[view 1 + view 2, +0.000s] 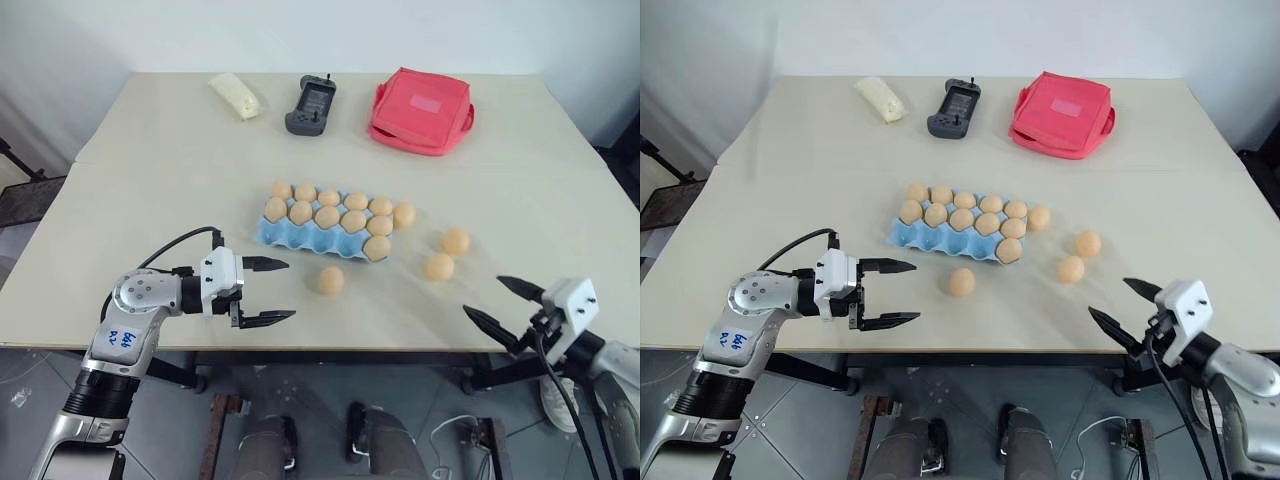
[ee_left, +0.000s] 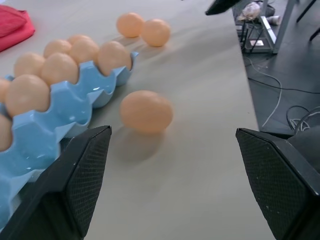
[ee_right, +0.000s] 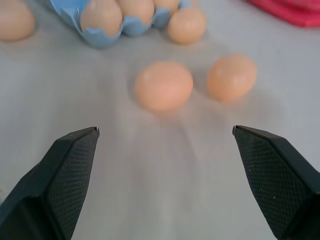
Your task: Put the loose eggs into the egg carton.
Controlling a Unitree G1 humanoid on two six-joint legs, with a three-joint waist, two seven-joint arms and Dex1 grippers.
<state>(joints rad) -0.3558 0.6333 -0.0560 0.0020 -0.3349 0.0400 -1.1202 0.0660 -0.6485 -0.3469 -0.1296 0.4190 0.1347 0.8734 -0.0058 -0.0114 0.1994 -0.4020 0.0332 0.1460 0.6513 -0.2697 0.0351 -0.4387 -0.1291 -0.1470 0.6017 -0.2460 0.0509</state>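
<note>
**Four eggs outside carton, both tools open and empty**

Egg carton (image 1: 300, 235) sits mid-table (image 1: 150, 180). Loose eggs: one (image 1: 331, 280) just in front of it, one (image 1: 404, 215) touching its right end, two (image 1: 447, 254) farther right. Left tool (image 1: 266, 291) and right tool (image 1: 505, 305) hover nearer than the carton.

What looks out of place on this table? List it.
Four loose eggs lie outside the egg carton: one in front of it, one against its right end, two further right. Front cups stand empty. Nothing looks broken.
</note>
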